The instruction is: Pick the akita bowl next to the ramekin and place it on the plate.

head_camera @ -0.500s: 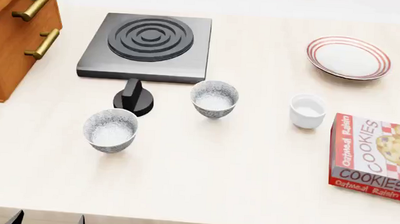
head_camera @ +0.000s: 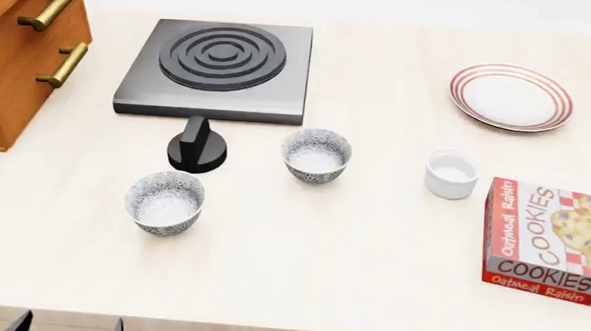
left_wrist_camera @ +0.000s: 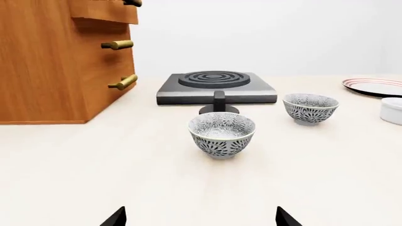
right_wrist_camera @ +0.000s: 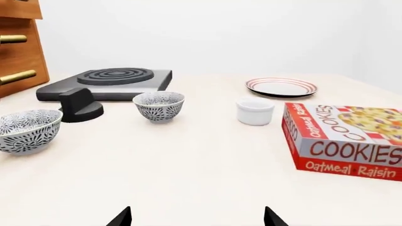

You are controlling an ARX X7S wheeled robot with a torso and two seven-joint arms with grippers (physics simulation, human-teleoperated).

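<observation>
The grey-speckled round akita bowl stands nearest the plain white ramekin, so it is the target; the red-ringed plate waits behind. Both grippers are spread, empty.

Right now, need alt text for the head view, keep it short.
A pale counter holds two speckled bowls: the akita bowl beside the white ramekin, and a second bowl nearer the front. A red-ringed plate sits beyond the ramekin, with a burner and cookie box; both grippers' fingertips just show at the bottom edge.
</observation>
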